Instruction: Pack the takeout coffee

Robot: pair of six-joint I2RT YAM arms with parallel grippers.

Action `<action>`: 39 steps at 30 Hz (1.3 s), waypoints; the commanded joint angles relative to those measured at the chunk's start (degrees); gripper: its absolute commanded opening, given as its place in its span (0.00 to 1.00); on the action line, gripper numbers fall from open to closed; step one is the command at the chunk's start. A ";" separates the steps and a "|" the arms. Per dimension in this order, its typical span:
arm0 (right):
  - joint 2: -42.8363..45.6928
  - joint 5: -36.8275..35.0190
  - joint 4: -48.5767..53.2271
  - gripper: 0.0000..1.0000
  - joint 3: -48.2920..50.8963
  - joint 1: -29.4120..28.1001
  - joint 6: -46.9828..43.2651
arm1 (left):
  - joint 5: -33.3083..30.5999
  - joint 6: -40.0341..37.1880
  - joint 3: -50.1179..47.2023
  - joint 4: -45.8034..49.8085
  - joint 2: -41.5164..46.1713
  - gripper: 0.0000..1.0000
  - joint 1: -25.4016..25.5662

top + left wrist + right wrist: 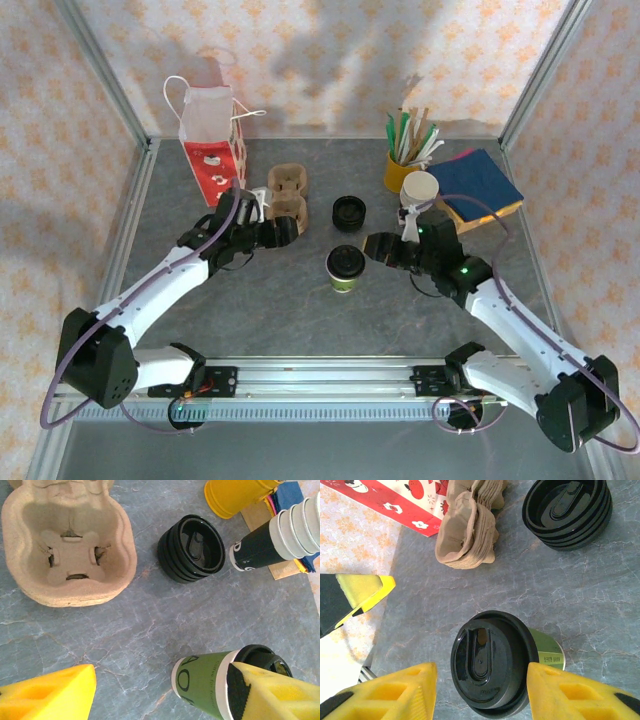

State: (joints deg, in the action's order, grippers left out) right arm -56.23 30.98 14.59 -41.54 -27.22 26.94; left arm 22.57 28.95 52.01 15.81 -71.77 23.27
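Coffee [345, 268], a green-sided paper cup w/ black lid fitted, is seen upright on the grey table [250, 300], to the near-right of the pulp carrier [288, 182] and clearly apart from it. The carrier's wells are seen bare in the L wrist view.

L gripper [164, 669] is held just at the carrier's near edge. Its yellow fingers are spread wide and nothing is clamped btwn them. One pad is overlapped w/ the coffee's side in the L wrist view; contact cannot be told.

R gripper [481, 666] is placed well to the carrier's right, just beyond the coffee. Its fingers are held apart, w/ the lid framed btwn them from above in the R wrist view. A gap is seen at one side, so no clamp is made.

Lid stack [349, 212] is set just right of the carrier. Red-and-white bag [212, 140] is stood to the carrier's far-left. Yellow cup [398, 172], cup stack [420, 188] and blue napkin pile [480, 182] are grouped further right of the carrier.
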 commanded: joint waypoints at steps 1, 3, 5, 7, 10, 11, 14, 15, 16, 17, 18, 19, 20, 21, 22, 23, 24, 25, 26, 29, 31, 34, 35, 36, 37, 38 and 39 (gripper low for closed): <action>-0.58 -0.64 -3.17 0.50 1.06 -0.29 0.00 | 1.24 1.01 -0.51 -3.30 -0.90 0.72 0.34; -1.20 -0.11 -3.69 0.50 1.39 -0.54 0.38 | 1.33 1.24 -0.52 -3.40 -1.32 0.71 0.37; -2.06 -0.35 -3.14 0.50 1.46 -0.77 0.44 | 1.53 1.24 -0.70 -3.83 -1.46 0.71 0.35; -2.76 0.01 -3.12 0.50 1.63 -1.20 0.54 | 1.60 1.46 -0.83 -4.19 -1.42 0.71 0.38; -3.17 0.21 -4.06 0.50 2.31 -1.90 1.27 | 1.60 1.46 -0.83 -4.30 -1.71 0.71 0.29; -3.31 0.42 -4.42 0.50 2.42 -2.23 1.43 | 1.60 1.43 -0.85 -4.29 -1.78 0.71 0.33; -4.13 0.31 -4.65 0.50 2.36 -3.22 1.67 | 1.45 1.63 -0.85 -4.52 -2.04 0.71 0.30; -4.51 0.31 -4.61 0.50 2.34 -3.48 1.73 | 1.51 1.68 -0.79 -4.55 -2.16 0.70 0.23; -4.80 0.31 -4.65 0.50 2.34 -3.66 1.76 | 1.60 1.64 -0.86 -4.52 -2.32 0.70 0.33; -5.18 0.31 -4.57 0.50 2.34 -3.80 1.74 | 1.69 1.56 -0.77 -4.54 -2.46 0.70 0.35; -5.54 0.31 -4.46 0.50 2.26 -3.93 1.72 | 1.70 1.55 -0.76 -4.48 -2.52 0.70 0.35; -5.75 0.39 -4.53 0.50 2.25 -4.10 1.72 | 1.69 1.46 -0.70 -4.48 -2.50 0.70 0.33; -6.03 0.54 -4.53 0.50 2.25 -4.30 1.72 | 1.70 1.42 -0.79 -4.47 -2.52 0.70 0.36; -6.16 0.48 -4.61 0.50 2.26 -4.41 1.79 | 1.62 1.37 -0.71 -4.40 -2.42 0.70 0.25; -6.23 0.67 -4.82 0.50 2.23 -4.50 1.80 | 1.60 1.36 -0.75 -4.35 -2.46 0.70 0.27; -6.30 1.17 -5.23 0.50 2.25 -4.59 1.85 | 1.53 1.29 -0.77 -4.29 -2.33 0.70 0.29; -6.34 1.23 -5.38 0.50 2.26 -4.72 2.03 | 1.44 1.20 -0.76 -4.17 -2.26 0.70 0.30; -6.31 1.19 -5.49 0.50 2.25 -4.83 2.09 | 1.35 1.20 -0.72 -4.10 -2.24 0.70 0.32; -6.36 1.43 -5.71 0.50 2.25 -4.94 2.08 | 1.30 1.12 -0.71 -4.01 -2.24 0.70 0.29; -6.46 1.60 -6.04 0.50 2.25 -5.25 2.32 | 1.09 0.98 -0.67 -3.86 -2.32 0.70 0.27; -6.63 1.93 -6.32 0.50 2.30 -5.38 2.34 | 1.22 0.85 -0.50 -3.77 -2.49 0.70 0.27; -6.96 2.02 -6.61 0.50 2.37 -5.56 2.25 | 1.38 0.67 -0.36 -3.76 -2.50 0.70 0.29; -7.04 2.15 -6.61 0.50 2.32 -5.56 2.25 | 1.42 0.67 -0.37 -3.73 -2.50 0.70 0.27; -7.12 2.37 -6.66 0.51 2.30 -5.56 2.27 | 1.43 0.67 -0.37 -3.77 -2.42 0.70 0.28; -7.07 2.61 -6.88 0.51 2.26 -5.60 2.29 | 1.40 0.67 -0.41 -3.79 -2.34 0.70 0.23; -7.10 2.91 -7.03 0.51 2.25 -5.65 2.40 | 1.34 0.58 -0.49 -3.76 -2.34 0.70 0.29; -7.16 3.07 -7.13 0.51 2.17 -5.65 2.40 | 1.34 0.58 -0.45 -3.69 -2.25 0.69 0.28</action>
State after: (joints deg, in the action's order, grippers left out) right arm -63.18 33.08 9.54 -39.53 -32.49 28.91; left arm 23.59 30.09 51.90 12.56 -74.02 23.27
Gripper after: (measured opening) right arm 0.504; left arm 0.696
